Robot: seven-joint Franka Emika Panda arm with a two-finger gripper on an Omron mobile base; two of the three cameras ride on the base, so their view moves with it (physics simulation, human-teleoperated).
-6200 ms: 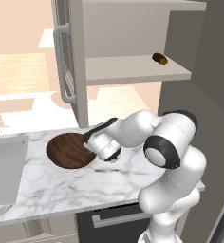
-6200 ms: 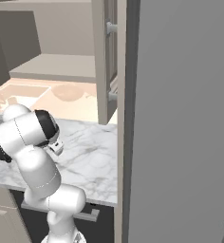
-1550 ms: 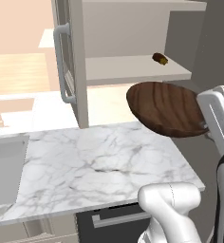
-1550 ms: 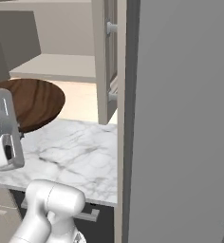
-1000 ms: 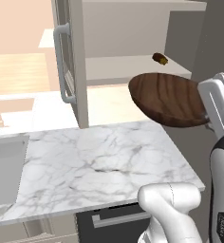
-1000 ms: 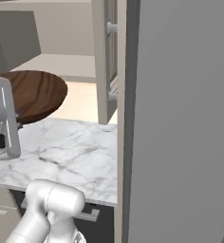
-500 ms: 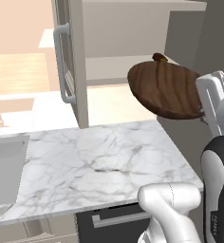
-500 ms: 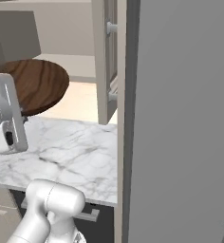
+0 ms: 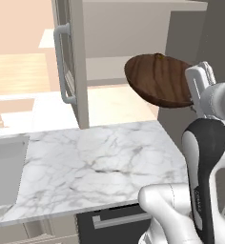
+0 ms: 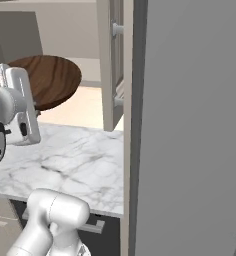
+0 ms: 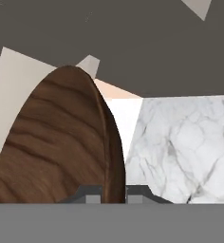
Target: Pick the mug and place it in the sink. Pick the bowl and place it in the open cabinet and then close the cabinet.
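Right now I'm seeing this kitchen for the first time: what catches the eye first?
A big dark wooden bowl held up in the air by the gripper, pinched at its rim, level with the open cabinet. Below lies a white marble counter, with a grey sink at its left end.

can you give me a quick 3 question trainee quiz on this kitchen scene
1. True or false: the bowl rests flat on the counter.
2. What is the gripper shut on? A) mug B) bowl C) door handle
3. Fill in: the cabinet door stands ____.

Key: 1. False, it is held in the air, tilted, near the cabinet shelf. 2. B, gripped by its rim. 3. open.
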